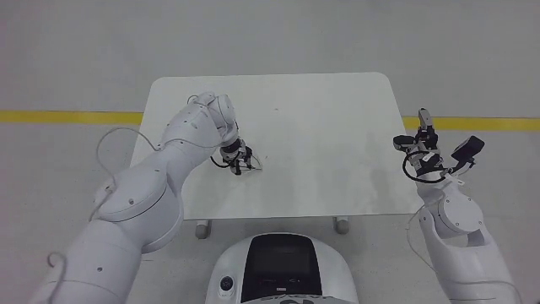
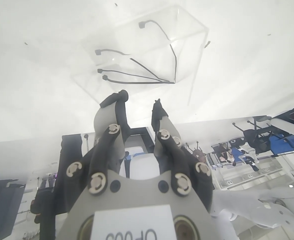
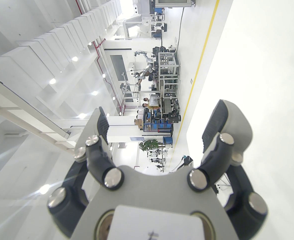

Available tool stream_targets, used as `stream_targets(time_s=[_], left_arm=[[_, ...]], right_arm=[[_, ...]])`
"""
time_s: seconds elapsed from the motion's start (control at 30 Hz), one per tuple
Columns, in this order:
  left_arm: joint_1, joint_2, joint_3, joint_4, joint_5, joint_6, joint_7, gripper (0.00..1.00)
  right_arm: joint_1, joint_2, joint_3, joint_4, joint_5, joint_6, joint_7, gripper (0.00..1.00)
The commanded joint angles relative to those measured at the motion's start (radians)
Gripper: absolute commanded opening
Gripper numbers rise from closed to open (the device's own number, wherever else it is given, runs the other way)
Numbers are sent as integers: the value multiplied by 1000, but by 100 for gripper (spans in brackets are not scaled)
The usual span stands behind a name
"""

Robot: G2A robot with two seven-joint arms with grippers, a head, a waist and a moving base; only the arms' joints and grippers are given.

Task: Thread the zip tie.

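Where the black zip ties [image 2: 147,77] lie bunched inside a clear box [image 2: 190,26] on the white surface [image 1: 321,118], left tool [image 2: 139,103] hovers just beside it, released, empty. Right tool [image 3: 159,116] released, off the surface's right edge.

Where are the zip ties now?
Left wrist view: the zip ties lie inside the clear box on the table's left side, just ahead of the left gripper.

Counter [image 1: 337,127]: white top, rounded corners, standing on a pale floor. One clear box [image 2: 192,26] sits directly on it, left of centre and toward the robot-side edge. Several black zip ties [image 2: 142,25] are inside the box. A few small dark specks [image 2: 25,43] are scattered on the surface around the box.
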Motion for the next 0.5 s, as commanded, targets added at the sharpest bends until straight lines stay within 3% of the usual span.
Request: stream_targets(time_s=[0.0,0.47], left_arm=[[-1,-8,-1,15,-4,0,6,22],[-10,-57,-3,122,-19,0,71,22]], right_arm=[[0,0,0,0,0,0,0,100],[0,0,0,0,0,0,0,100]])
